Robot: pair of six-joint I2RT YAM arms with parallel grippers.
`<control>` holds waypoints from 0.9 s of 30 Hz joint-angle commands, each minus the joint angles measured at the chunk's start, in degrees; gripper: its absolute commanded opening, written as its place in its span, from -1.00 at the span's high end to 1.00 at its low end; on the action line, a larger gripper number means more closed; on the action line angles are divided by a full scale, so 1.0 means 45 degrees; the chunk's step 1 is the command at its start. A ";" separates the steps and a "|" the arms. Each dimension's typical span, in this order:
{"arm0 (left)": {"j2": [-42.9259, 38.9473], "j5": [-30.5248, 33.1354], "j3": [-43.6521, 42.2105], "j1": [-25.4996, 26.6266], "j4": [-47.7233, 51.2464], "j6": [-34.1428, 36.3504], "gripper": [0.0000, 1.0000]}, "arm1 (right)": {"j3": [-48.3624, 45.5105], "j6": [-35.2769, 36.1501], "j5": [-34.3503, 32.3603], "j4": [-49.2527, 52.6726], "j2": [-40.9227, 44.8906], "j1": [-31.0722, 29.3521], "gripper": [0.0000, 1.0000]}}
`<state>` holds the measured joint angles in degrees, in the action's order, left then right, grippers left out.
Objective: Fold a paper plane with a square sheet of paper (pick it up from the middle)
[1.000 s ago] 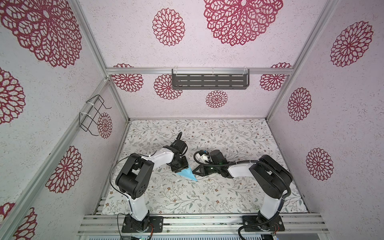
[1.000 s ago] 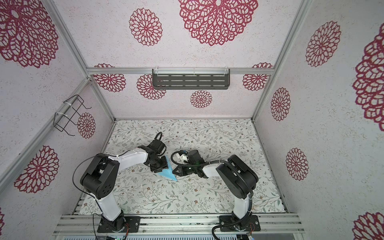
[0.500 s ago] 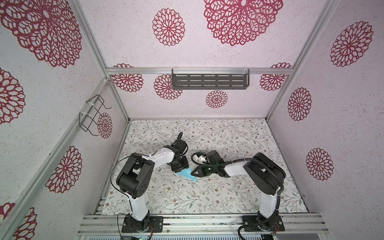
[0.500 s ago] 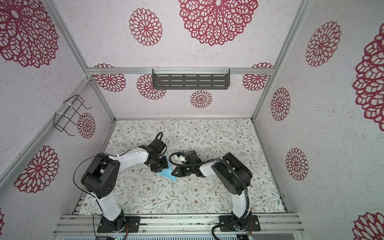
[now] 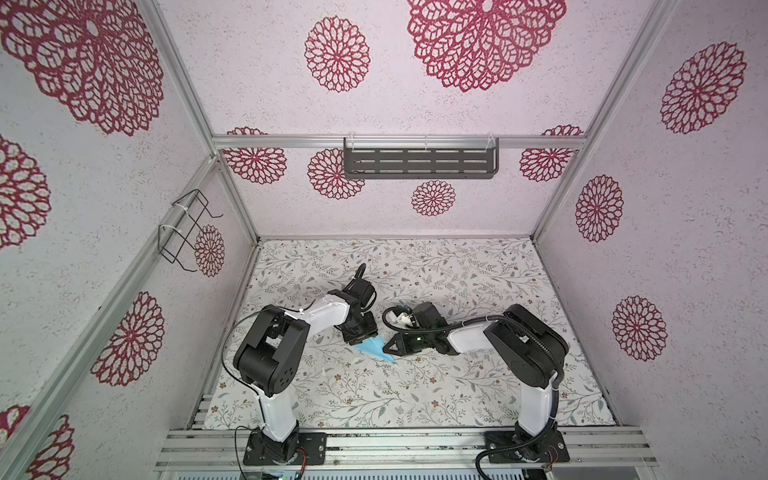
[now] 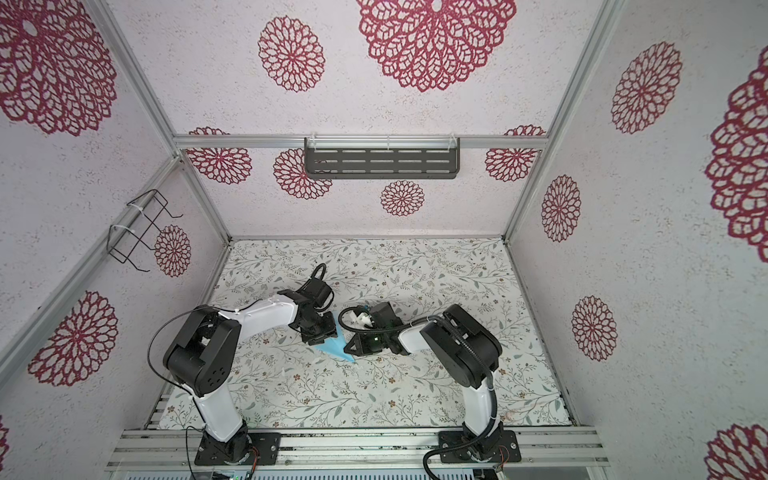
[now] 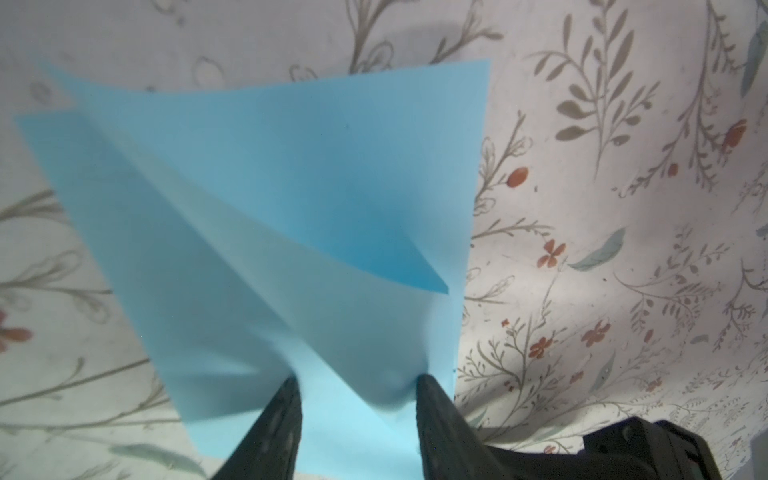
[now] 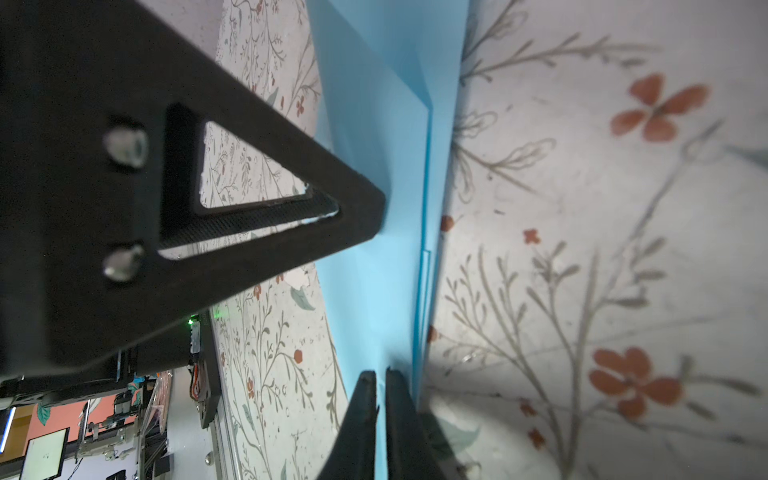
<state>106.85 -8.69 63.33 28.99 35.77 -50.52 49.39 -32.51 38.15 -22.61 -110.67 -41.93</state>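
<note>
The light-blue sheet of paper [image 5: 375, 348] lies on the floral table, folded partway into a pointed shape, nose toward the front right in both top views. My left gripper [image 5: 360, 337] stands over its wide end, open. Its fingertips [image 7: 428, 386] rest on the paper [image 7: 291, 187], and a raised flap bulges between them. My right gripper [image 8: 380, 374] lies low at the paper's [image 8: 374, 291] right edge, shut on a thin layer of it. In a top view the right gripper [image 6: 349, 348] touches the paper [image 6: 334, 347] opposite the left gripper [image 6: 322, 337].
The left gripper's black triangular finger [image 8: 270, 187] crosses the right wrist view close to the paper. A dark slotted shelf [image 5: 419, 163] hangs on the back wall, and a wire rack [image 5: 185, 230] on the left wall. The floral mat [image 5: 415, 395] extends all around.
The right gripper has slid a little leftward against the paper and its elbow has swung. The paper's visible shape has narrowed. The left arm has barely moved.
</note>
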 commanded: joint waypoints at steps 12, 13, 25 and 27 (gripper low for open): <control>-0.0919 -0.0261 0.0067 -0.0056 0.0430 0.0845 -0.12 | 0.0268 0.0535 -0.0607 0.1476 -0.0110 0.0040 0.78; -0.1286 -0.0375 0.0158 -0.0097 0.0396 0.0902 -0.13 | 0.0267 0.0544 -0.0620 0.1525 -0.0101 0.0041 0.77; -0.3190 -0.3307 -0.2396 -0.1133 -0.3986 -0.0296 0.34 | 0.0314 0.0545 -0.0705 0.1675 -0.0079 0.0042 0.78; -0.3009 -0.3755 -0.2701 -0.1281 -0.4612 -0.0373 0.45 | 0.0315 0.0536 -0.0693 0.1680 -0.0093 0.0042 0.78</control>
<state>92.40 -20.97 52.82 24.16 22.55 -50.43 50.76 -31.09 37.69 -19.42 -110.67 -41.93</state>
